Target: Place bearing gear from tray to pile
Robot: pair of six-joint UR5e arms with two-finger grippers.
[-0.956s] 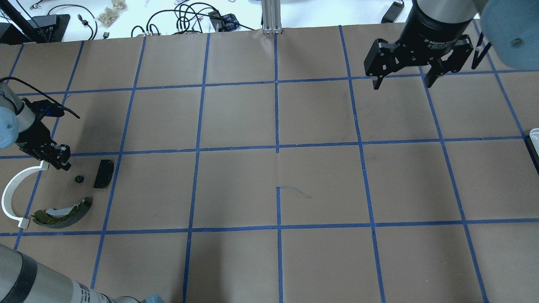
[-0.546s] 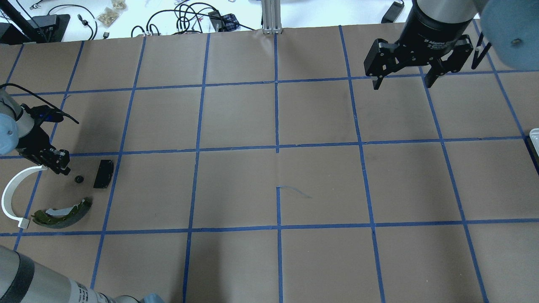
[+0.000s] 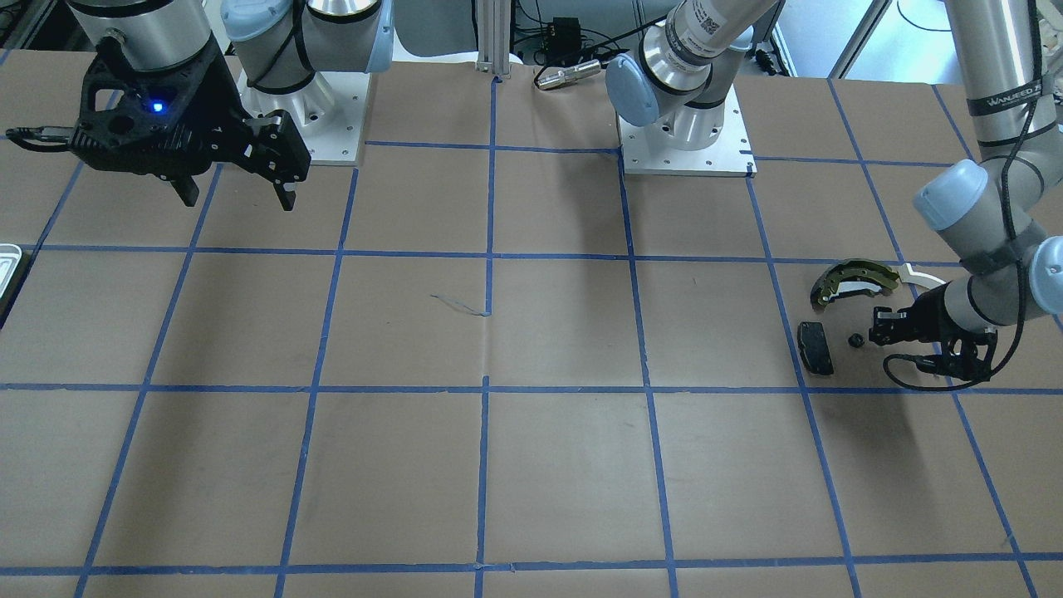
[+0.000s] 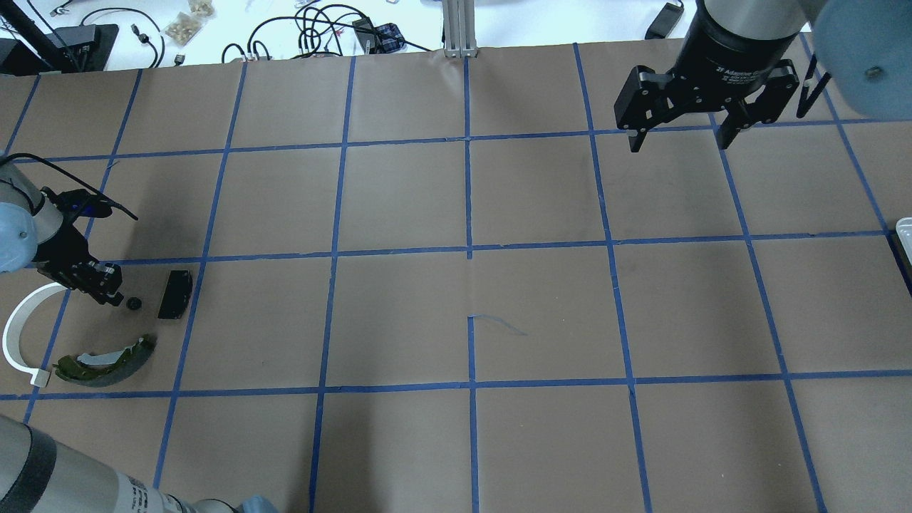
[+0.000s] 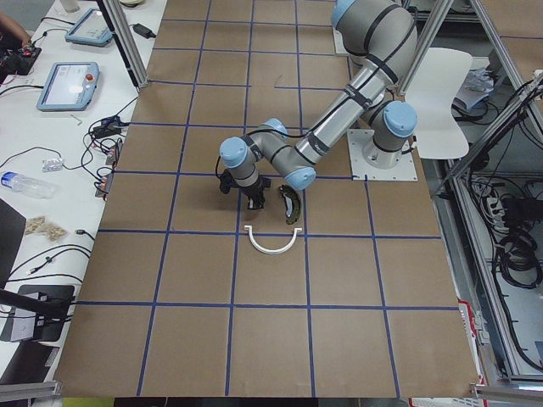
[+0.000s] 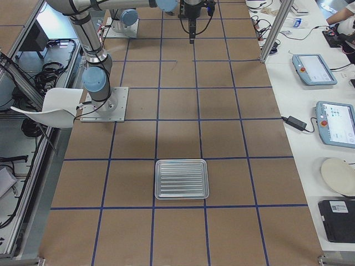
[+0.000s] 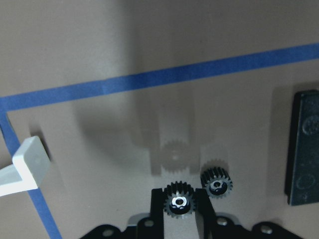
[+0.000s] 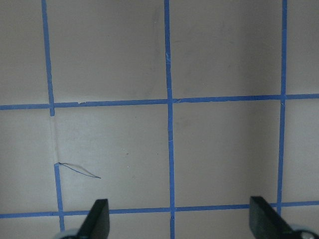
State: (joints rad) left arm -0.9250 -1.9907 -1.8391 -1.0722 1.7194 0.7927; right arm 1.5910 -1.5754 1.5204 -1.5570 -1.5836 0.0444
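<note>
My left gripper (image 7: pixel 178 195) is shut on a small black bearing gear (image 7: pixel 178 202), held just above the paper. A second black bearing gear (image 7: pixel 217 185) lies on the table beside it, apart from the fingers. Both are in the pile, between the black brake pad (image 4: pixel 174 293), the olive-gold brake shoe (image 4: pixel 107 360) and the white arc strip (image 4: pixel 16 328). In the overhead view the left gripper (image 4: pixel 108 291) is just left of the lying gear (image 4: pixel 133 303). My right gripper (image 4: pixel 677 135) hangs open and empty, far from the pile. The silvery tray (image 6: pixel 182 178) holds nothing.
The table is brown paper with a blue tape grid (image 4: pixel 469 249). Only the tray's corner (image 4: pixel 905 229) shows at the overhead view's right edge. Cables and small items (image 4: pixel 313 32) lie beyond the far table edge. Tablets (image 6: pixel 333 119) rest on a side bench.
My left gripper has shifted a little down and toward the lying gear, now covering more of the white arc's end. The right arm has stayed put.
</note>
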